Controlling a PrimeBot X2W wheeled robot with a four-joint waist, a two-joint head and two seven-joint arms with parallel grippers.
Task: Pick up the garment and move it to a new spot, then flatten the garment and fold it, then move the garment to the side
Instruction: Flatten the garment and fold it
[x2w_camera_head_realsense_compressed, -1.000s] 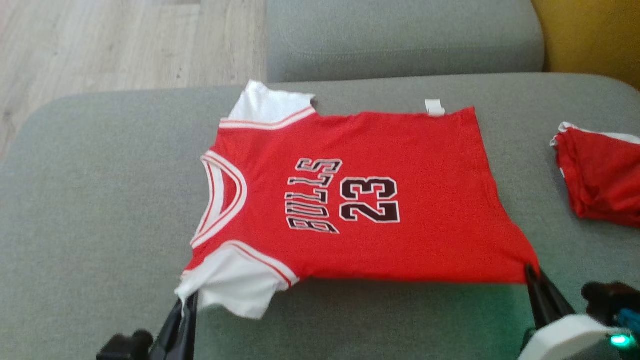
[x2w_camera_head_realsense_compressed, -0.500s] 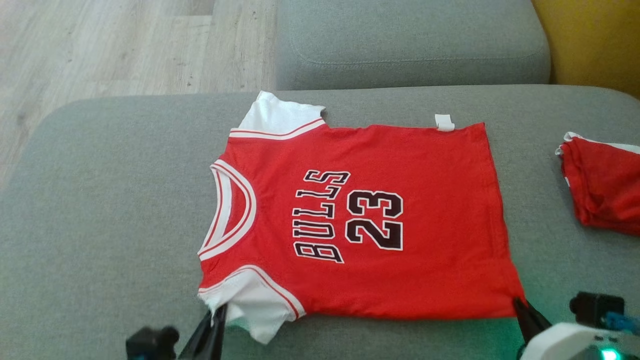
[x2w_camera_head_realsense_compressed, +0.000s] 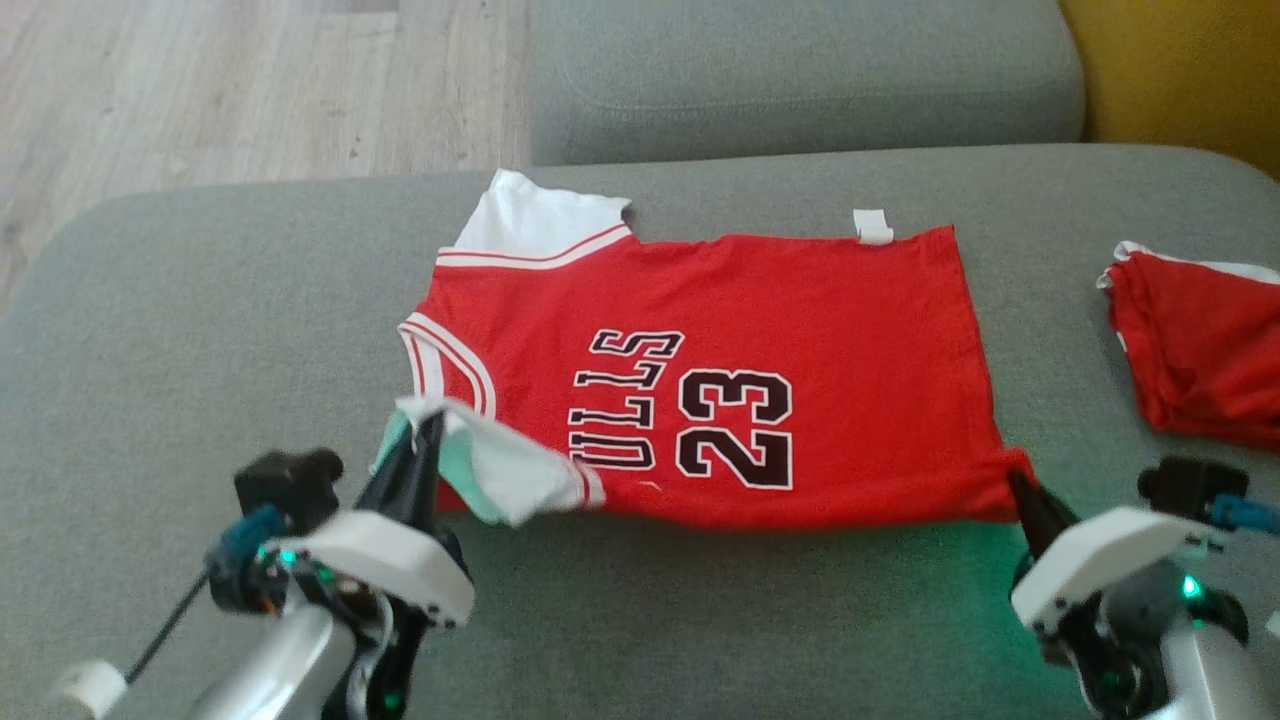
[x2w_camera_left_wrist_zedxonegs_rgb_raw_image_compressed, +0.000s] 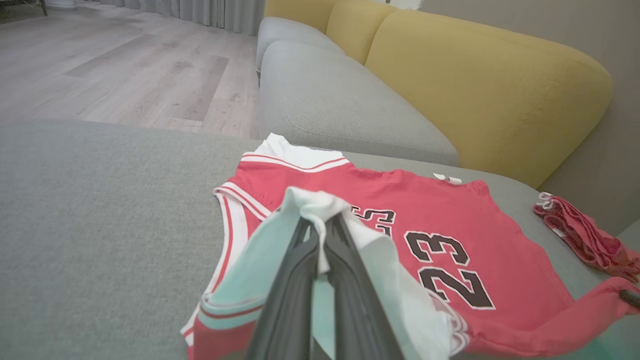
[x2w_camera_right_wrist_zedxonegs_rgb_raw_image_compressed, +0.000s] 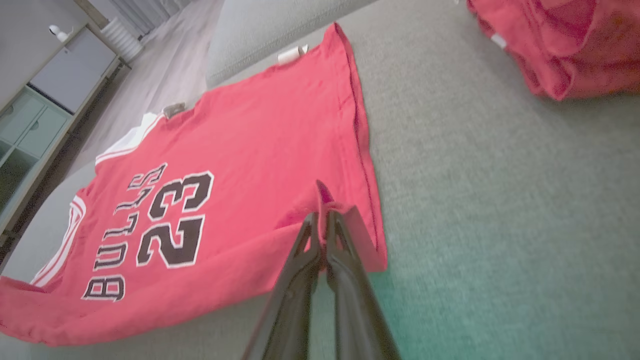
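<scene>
Head camera looks down; wrist cameras skim low, all sharing the jersey (x2w_camera_head_realsense_compressed: 760, 290).

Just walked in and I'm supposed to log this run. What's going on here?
The robot is working on a red Bulls jersey spread on a grey sofa cushion. Its left gripper is shut on the near white sleeve, held raised above the jersey's front, and its right gripper is shut on the near hem corner. The far half lies flat, so the fold is not yet done. A second red garment lies bunched off to the right.
</scene>
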